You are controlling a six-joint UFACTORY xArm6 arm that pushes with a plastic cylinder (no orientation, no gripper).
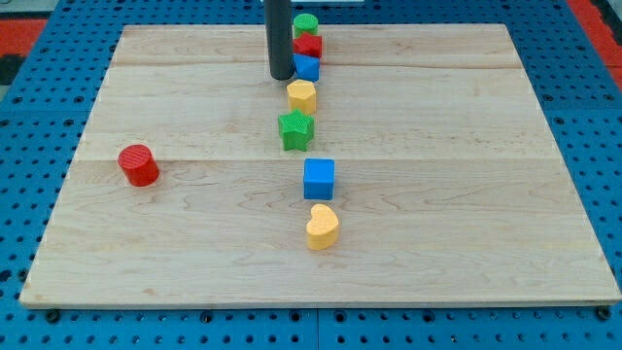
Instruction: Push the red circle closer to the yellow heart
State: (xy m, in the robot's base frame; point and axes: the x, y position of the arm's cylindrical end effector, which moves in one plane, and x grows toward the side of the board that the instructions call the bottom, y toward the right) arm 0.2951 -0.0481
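The small red round block [139, 164] sits alone on the view's left of the pale wooden table [466, 233], well apart from the yellow heart-shaped block [323, 227] near the view's bottom middle. Above the heart runs a line: blue square block [319, 179], green star-like block [295, 129], another yellow block [302, 95], small blue block [308, 67], red block [309, 45], green block [306, 23]. I have no hand, only my tip [282, 76], just beside that small blue block, far from the red one.

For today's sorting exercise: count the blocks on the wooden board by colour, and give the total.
Red: 2, the red circle and a red block
Green: 2, and
Blue: 2, and
Yellow: 2, the yellow heart and a yellow block
Total: 8
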